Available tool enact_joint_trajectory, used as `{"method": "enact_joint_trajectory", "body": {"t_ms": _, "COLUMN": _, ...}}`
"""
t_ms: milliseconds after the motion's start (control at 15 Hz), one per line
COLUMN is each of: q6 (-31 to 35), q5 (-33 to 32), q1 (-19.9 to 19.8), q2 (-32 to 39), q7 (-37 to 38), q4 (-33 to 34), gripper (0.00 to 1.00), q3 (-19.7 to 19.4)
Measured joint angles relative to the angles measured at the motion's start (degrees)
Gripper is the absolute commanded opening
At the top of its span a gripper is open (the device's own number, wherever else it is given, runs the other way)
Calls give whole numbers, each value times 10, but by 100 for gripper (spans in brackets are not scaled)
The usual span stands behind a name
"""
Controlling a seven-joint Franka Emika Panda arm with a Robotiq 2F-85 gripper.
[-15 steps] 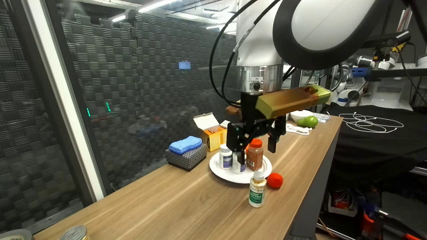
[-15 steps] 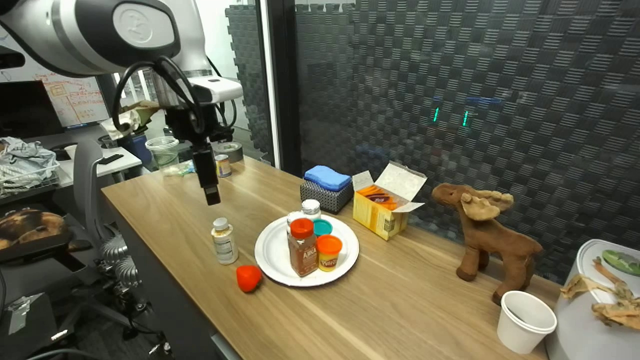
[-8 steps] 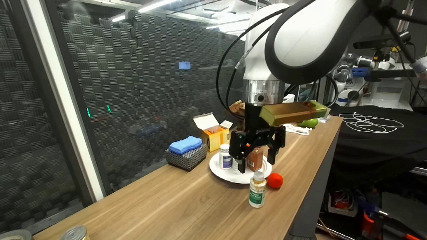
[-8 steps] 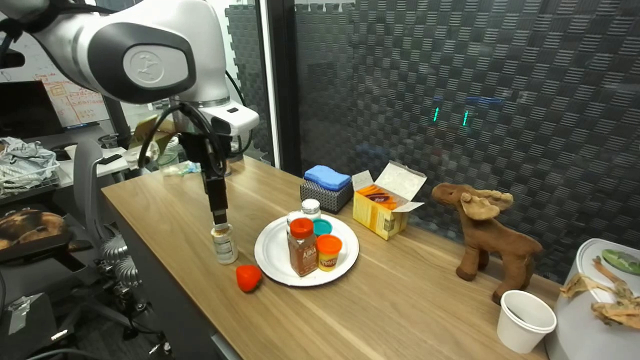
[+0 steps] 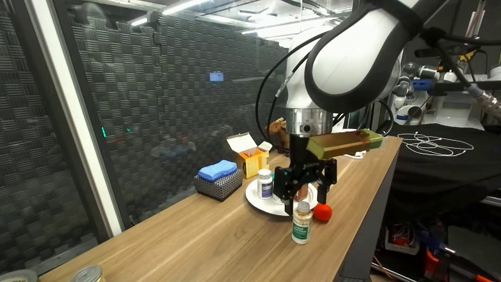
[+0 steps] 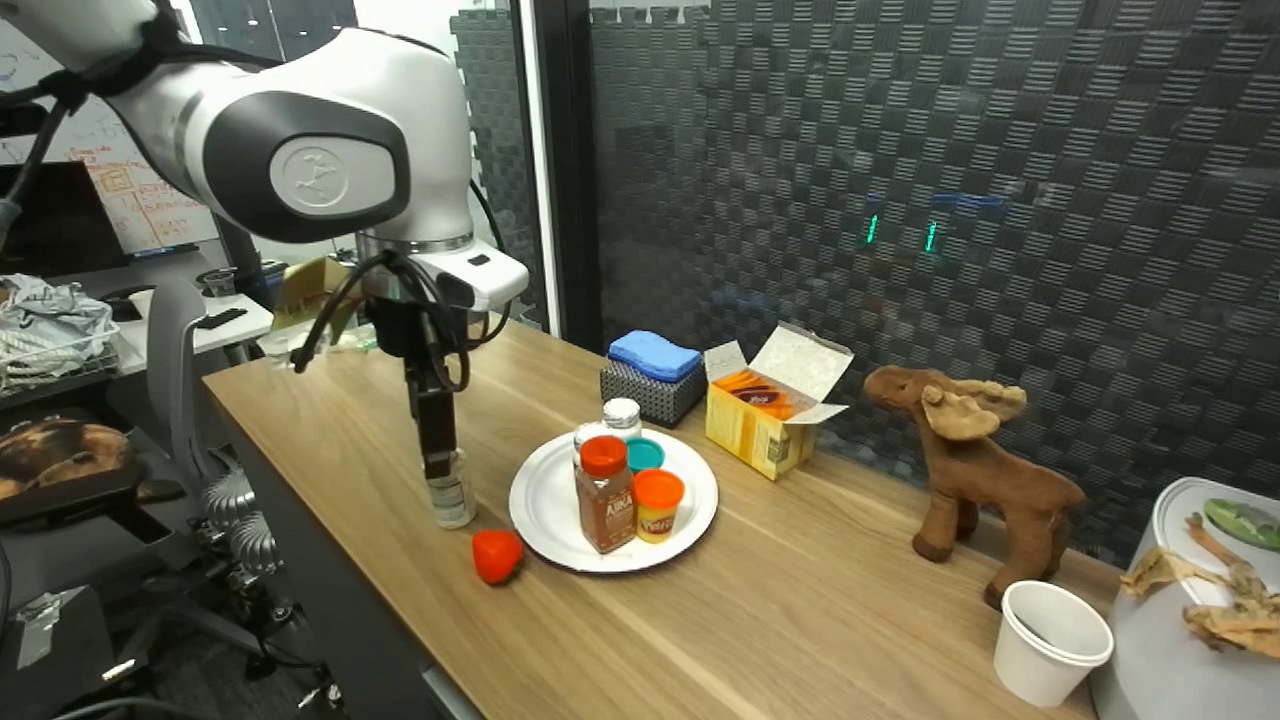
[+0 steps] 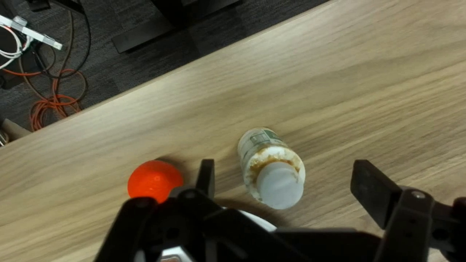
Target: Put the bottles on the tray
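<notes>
Spread gripper (image 7: 285, 176) apparently astride the green-labelled bottle (image 7: 273, 167)

On the tray (image 6: 543, 510), the yellow tub (image 6: 656, 517) reads "Play-Doh" and the red-capped bottle (image 6: 606, 505) shows letters ending in "KA". Just beside the tray, the white-capped bottle (image 5: 302, 222) has a green label (image 5: 300, 232) with "Liquid" and, below, "Food". Near the tray, packets (image 6: 757, 395) in the yellow box (image 6: 745, 432) say "yogi". Well apart from it, handwriting on a whiteboard (image 6: 135, 195) is too small to read.
</notes>
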Motion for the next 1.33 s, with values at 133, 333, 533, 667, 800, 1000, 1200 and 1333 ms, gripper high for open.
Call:
{"method": "enact_joint_trajectory", "body": {"t_ms": 133, "q6": 0, "q5": -1, "q1": 0, "q2": 2, "q7": 0, "q4": 2, "gripper": 55, "q3": 0}}
{"method": "enact_joint_trajectory", "body": {"t_ms": 333, "q6": 0, "q5": -10, "q1": 0, "q2": 6, "q7": 0, "q4": 6, "gripper": 32, "q3": -1}}
{"method": "enact_joint_trajectory", "body": {"t_ms": 533, "q6": 0, "q5": -21, "q1": 0, "q2": 9, "q7": 0, "q4": 10, "gripper": 12, "q3": -1}}
{"method": "enact_joint_trajectory", "body": {"t_ms": 667, "q6": 0, "q5": -30, "q1": 0, "q2": 10, "q7": 1, "q4": 11, "gripper": 16, "q3": -1}}
{"method": "enact_joint_trajectory", "body": {"t_ms": 800, "q6": 0, "q5": -32, "q1": 0, "q2": 10, "q7": 1, "q4": 11, "gripper": 16, "q3": -1}}
{"method": "enact_joint_trajectory", "body": {"t_ms": 1000, "q6": 0, "q5": -42, "q1": 3, "q2": 7, "q7": 10, "q4": 18, "gripper": 16, "q3": -1}}
{"method": "enact_joint_trajectory", "body": {"t_ms": 1200, "q6": 0, "q5": -71, "q1": 9, "q2": -6, "q7": 48, "q4": 41, "gripper": 16, "q3": 0}}
{"method": "enact_joint_trajectory", "body": {"t_ms": 1333, "q6": -3, "q5": -92, "q1": 9, "q2": -10, "q7": 71, "q4": 62, "gripper": 16, "q3": -1}}
